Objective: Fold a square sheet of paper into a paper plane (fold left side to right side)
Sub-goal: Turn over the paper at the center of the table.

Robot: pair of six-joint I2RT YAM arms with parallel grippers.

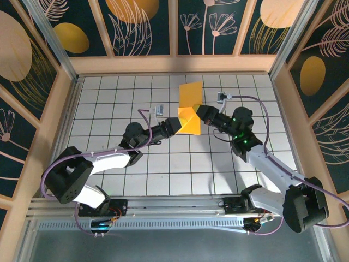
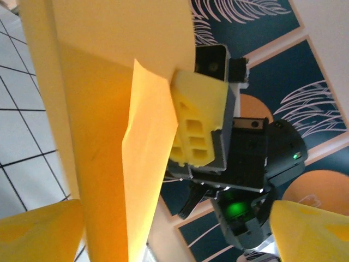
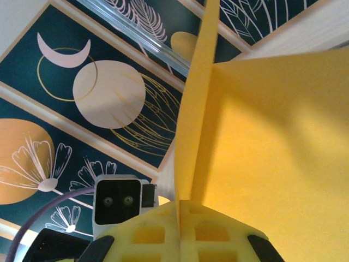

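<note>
Paper, orange-yellow and folded into a creased shape, held above the middle of a white gridded counter where two robot arms meet. The right gripper is clamped tight on the paper's right side edge. Its pale yellow fingers are pressed together, and the sheet stands up from between them. The left gripper is spread wide, with one finger on each side of the sheet. A hanging flap runs down close to one of those fingers, though it is hard to make out whether they actually touch. Seen from above, the paper sits between the two gripper tips and reaches toward the far wall. Dark panels painted with leaves and yellow ovals surround the counter.
</note>
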